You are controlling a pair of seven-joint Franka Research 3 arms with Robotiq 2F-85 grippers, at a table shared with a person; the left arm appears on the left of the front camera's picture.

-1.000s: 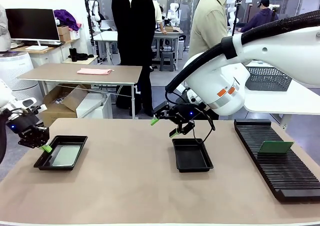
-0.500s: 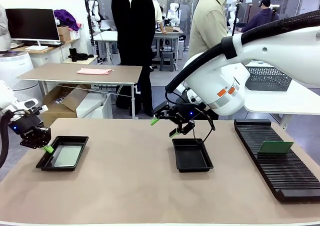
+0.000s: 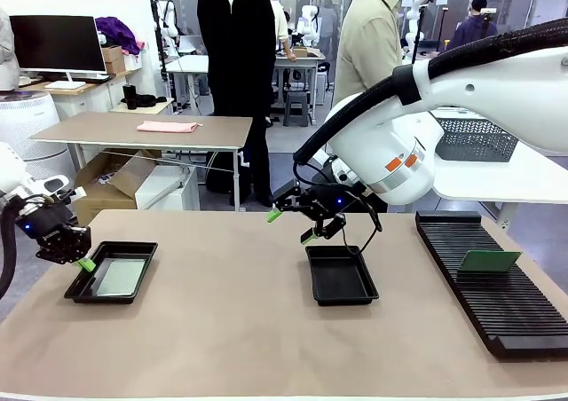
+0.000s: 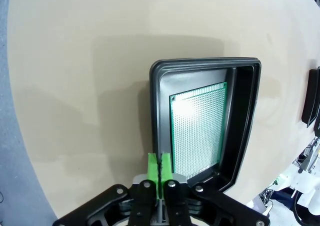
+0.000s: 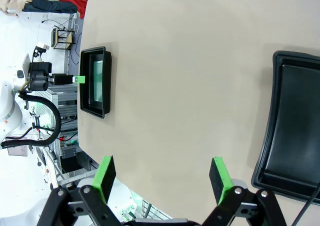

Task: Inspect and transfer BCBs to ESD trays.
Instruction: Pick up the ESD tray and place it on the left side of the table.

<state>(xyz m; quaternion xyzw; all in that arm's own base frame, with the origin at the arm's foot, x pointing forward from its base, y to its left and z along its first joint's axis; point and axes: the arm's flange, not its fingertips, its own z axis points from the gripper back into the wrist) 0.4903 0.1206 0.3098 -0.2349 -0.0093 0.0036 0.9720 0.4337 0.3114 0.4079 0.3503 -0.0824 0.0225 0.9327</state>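
Front view: one BCB [image 3: 118, 277] flat on floor of ESD tray [image 3: 99, 298] at 9 o'clock of table [image 3: 222, 348]. L wrist view: same BCB [image 4: 197, 128] lying clear of tray [image 4: 205, 62] walls, narrow gaps at visible sides. Second ESD tray [image 3: 340, 277] near table centre, bare inside. Racked BCB [image 3: 489, 260] standing on edge in slotted rack [image 3: 497, 317] at 3 o'clock.

L gripper [image 3: 84, 263] on first tray's 9 o'clock rim, a finger each side. Green pads slightly apart in wrist view, pinching nothing [image 4: 160, 161]. R gripper [image 3: 291, 226] hovering over second tray's 11 o'clock corner, spread wide, empty [image 5: 163, 175].

Handling, as judgement: thin, stiff, light. Perforated face prob. scratch- and static-sensitive, so hands off the face. Glossy, so likely to skate on tray floor if nudged. Best hold by edges: pinch one short edge, or span the two long edges. Little room beside tray walls, so go in at widest gap, fingers steep. For racked BCB: pinch top edge at 12 o'clock, lift straight up out of slot. Light squeeze only; flex or slip likely w/ a skewed grip.
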